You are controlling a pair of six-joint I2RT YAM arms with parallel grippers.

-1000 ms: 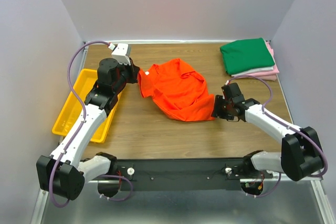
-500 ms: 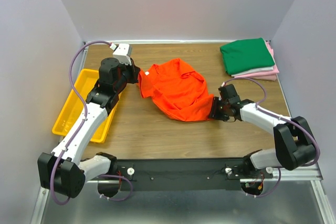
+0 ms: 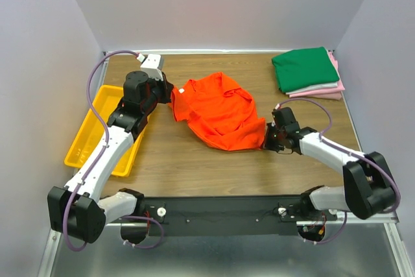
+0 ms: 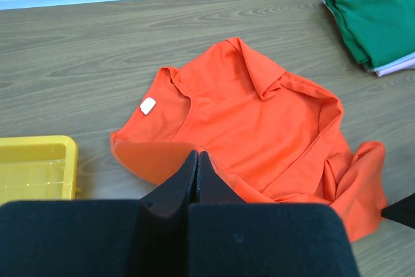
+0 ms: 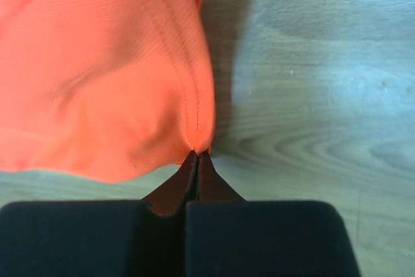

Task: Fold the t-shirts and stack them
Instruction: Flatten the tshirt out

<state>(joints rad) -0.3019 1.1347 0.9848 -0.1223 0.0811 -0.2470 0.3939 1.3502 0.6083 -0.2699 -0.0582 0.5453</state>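
Orange t-shirt (image 3: pixel 220 115) pinched by left tool (image 3: pixel 171 95) and right tool (image 3: pixel 264 139), between yellow tray (image 3: pixel 87 137) and folded stack (image 3: pixel 306 69).

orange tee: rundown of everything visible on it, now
The orange t-shirt is bright, soft knit cloth, unfolded and rumpled on the wooden table. Its neck opening, with a small white label, faces up; the lower part is bunched. The left gripper is shut on the corner nearest the yellow tray, the right gripper on a stitched hem at the opposite side. It lies apart from the folded shirts.
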